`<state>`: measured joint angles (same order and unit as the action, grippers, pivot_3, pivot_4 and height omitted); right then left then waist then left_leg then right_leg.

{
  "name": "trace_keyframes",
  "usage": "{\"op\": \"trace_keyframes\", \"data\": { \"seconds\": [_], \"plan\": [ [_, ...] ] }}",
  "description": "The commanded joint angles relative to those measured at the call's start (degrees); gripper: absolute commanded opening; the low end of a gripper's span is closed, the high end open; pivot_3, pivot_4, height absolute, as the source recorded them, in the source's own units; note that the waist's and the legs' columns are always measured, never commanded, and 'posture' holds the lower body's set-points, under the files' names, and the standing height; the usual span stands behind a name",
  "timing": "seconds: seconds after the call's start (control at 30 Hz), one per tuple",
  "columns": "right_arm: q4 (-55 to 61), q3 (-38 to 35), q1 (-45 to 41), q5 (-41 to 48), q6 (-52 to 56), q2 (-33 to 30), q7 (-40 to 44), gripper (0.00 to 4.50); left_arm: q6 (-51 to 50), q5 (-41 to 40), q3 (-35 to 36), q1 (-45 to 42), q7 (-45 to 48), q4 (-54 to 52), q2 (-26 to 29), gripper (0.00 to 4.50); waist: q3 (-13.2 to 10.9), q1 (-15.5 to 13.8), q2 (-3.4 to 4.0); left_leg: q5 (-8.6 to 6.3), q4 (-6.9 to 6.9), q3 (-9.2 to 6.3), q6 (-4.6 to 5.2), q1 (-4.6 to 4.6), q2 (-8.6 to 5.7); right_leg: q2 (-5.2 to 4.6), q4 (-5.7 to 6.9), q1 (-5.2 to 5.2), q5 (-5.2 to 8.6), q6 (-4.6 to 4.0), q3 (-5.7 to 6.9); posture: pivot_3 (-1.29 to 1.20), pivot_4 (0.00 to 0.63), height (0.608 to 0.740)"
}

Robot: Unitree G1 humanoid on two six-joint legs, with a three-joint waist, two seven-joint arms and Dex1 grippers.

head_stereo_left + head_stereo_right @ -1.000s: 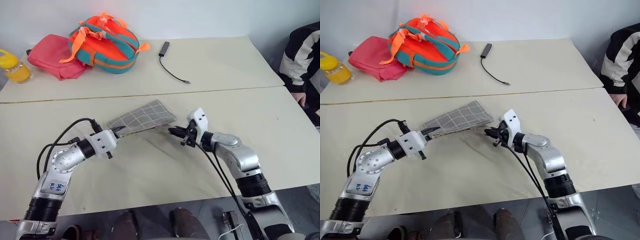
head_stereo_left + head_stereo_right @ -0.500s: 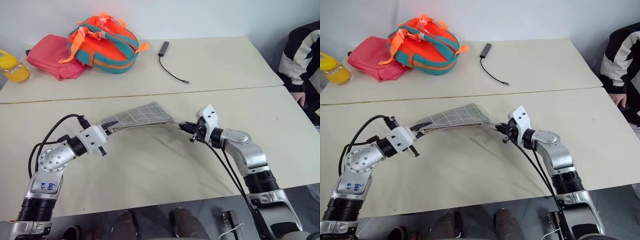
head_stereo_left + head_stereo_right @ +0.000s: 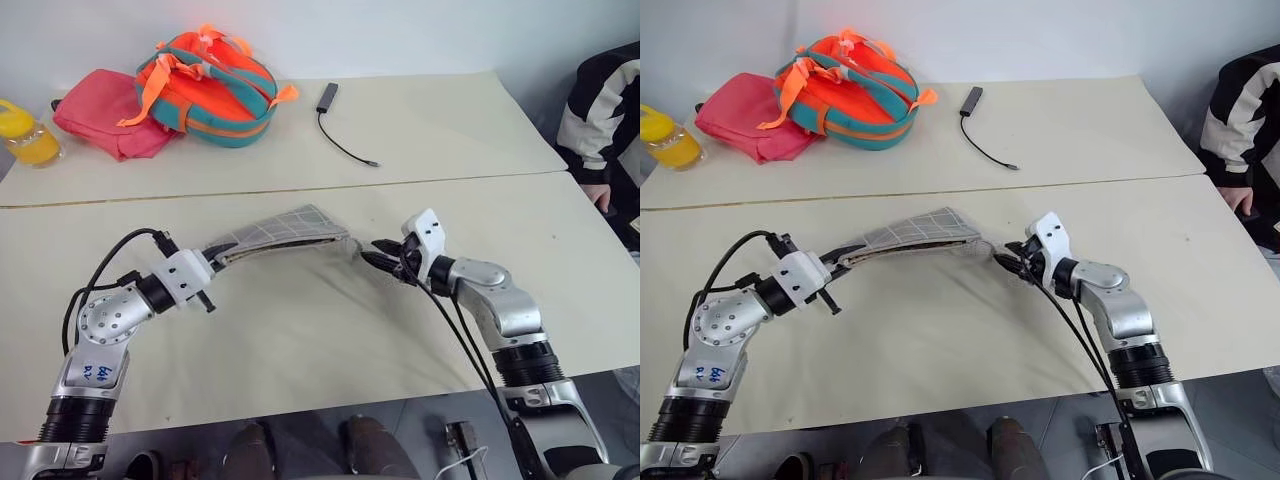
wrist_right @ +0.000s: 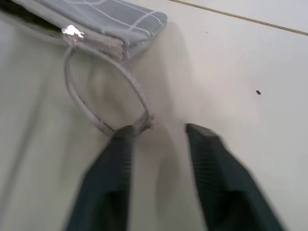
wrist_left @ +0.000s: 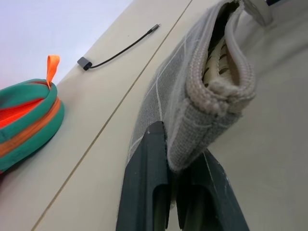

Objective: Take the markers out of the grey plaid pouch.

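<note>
The grey plaid pouch [image 3: 285,228] hangs just above the table between my two grippers, its zipper side facing me. My left gripper [image 3: 212,258] is shut on the pouch's left end, and in the left wrist view the black fingers [image 5: 147,163] pinch the fabric. The gaping top there shows beige lining [image 5: 217,57]. My right gripper [image 3: 380,256] stands open just right of the pouch's other end. The thin ring pull [image 4: 103,91] hangs loose from the zipper, touching one fingertip [image 4: 124,137]. The markers are hidden.
At the back left lie an orange-teal backpack [image 3: 215,85], a pink bag [image 3: 105,110] and a yellow bottle [image 3: 25,130]. A black cable with an adapter [image 3: 340,125] lies at the back middle. A person's striped sleeve [image 3: 600,110] is at the right edge.
My right gripper drew to the right along the pouch's top while shut on the ring pull, then opened and let the ring drop. The left gripper kept its hold.
</note>
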<state>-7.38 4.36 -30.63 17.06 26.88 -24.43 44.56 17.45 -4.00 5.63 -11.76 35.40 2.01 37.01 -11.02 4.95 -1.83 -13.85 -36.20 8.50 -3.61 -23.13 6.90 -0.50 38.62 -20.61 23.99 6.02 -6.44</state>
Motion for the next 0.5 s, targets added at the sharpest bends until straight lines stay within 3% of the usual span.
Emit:
{"op": "trace_keyframes", "data": {
  "seconds": [0.03,0.2,0.3,0.5],
  "plan": [
    [6.2,-0.4,-0.2,1.9,0.4,-2.6,4.1,2.94,-0.9,-2.2,0.9,0.1,0.8,-2.2,0.0,0.0,0.0,-0.1,0.0,0.0,0.0,0.0,0.0,0.0,0.0,0.0,0.0,0.0,0.0,0.0,0.0,0.0,0.15,0.74],
    [9.1,-4.7,-5.1,5.0,-1.5,-2.6,4.6,2.94,-3.0,-3.8,1.3,-0.9,1.6,-2.5,-0.3,0.0,0.0,0.1,0.01,0.0,-0.04,-0.01,0.0,0.0,0.0,0.01,0.02,0.01,0.0,0.0,0.0,0.0,0.15,0.74],
    [12.6,-4.2,-7.5,7.4,-0.5,0.3,3.9,2.37,-4.4,-4.5,0.5,-2.1,2.1,-3.0,-0.9,0.0,0.0,0.1,0.01,0.01,-0.06,-0.01,0.02,0.0,0.02,0.03,0.06,0.01,0.0,0.0,-0.01,0.0,0.15,0.74],
    [15.1,6.1,-5.9,-2.2,-6.5,3.6,0.8,0.2,-5.8,-3.7,-0.9,-3.9,2.6,-3.7,-1.8,0.0,0.0,-0.1,0.0,0.01,-0.01,-0.08,0.01,0.0,0.0,-0.01,0.07,-0.01,0.0,0.0,0.05,0.0,0.15,0.74]
  ]
}}
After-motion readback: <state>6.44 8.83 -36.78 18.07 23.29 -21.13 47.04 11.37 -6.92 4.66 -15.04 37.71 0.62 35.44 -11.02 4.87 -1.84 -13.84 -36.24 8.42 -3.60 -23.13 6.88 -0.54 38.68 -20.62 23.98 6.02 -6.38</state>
